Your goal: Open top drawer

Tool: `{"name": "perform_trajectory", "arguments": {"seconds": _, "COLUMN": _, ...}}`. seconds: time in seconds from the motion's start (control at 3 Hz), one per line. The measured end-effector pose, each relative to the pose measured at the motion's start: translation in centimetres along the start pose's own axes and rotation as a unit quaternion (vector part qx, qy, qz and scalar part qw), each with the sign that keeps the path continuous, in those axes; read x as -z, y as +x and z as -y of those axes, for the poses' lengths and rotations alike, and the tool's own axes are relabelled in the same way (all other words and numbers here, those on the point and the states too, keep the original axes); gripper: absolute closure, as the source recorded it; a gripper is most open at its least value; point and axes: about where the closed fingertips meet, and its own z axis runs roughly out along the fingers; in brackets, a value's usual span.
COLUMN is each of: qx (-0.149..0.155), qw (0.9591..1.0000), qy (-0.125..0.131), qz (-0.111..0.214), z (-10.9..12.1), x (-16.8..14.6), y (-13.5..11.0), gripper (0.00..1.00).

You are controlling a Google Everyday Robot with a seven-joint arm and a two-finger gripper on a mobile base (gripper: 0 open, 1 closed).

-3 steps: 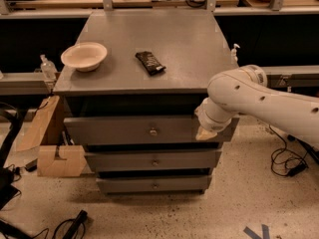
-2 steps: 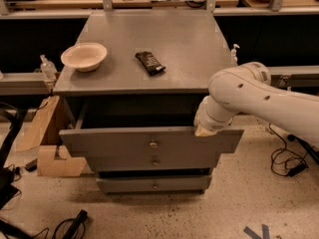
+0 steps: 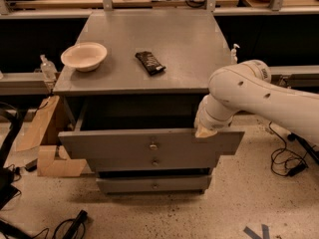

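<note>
Pulled the top drawer [image 3: 109, 143] a good deal further out than a second ago. Front now well forward of the worktop [image 3: 149, 34] edge, with a dark opening showing just above the knob [image 3: 153, 146]. Sitting at the front's top edge with the tool [image 3: 206, 131], up and right of the knob; cannot tell if open or closed. Left bowl [image 3: 83, 56] and bar [image 3: 150, 62], far above the knob, unmoved. Reads as nearly done, probably only release left.

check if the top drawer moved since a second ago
Yes: the top drawer slid out from under the cabinet top, toward the camera; hand at its upper edge.
</note>
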Motion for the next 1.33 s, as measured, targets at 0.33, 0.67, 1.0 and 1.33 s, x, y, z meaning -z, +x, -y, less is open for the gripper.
{"name": "perform_trajectory", "arguments": {"seconds": 0.33, "qx": 0.0, "qw": 1.0, "qy": 0.0, "qz": 0.0, "z": 0.01, "x": 0.04, "y": 0.0, "gripper": 1.0}}
{"name": "perform_trajectory", "arguments": {"seconds": 0.67, "qx": 0.0, "qw": 1.0, "qy": 0.0, "qz": 0.0, "z": 0.01, "x": 0.04, "y": 0.0, "gripper": 0.98}}
{"name": "perform_trajectory", "arguments": {"seconds": 1.0, "qx": 0.0, "qw": 1.0, "qy": 0.0, "qz": 0.0, "z": 0.01, "x": 0.04, "y": -0.01, "gripper": 0.74}}
{"name": "perform_trajectory", "arguments": {"seconds": 1.33, "qx": 0.0, "qw": 1.0, "qy": 0.0, "qz": 0.0, "z": -0.01, "x": 0.02, "y": -0.02, "gripper": 0.44}}
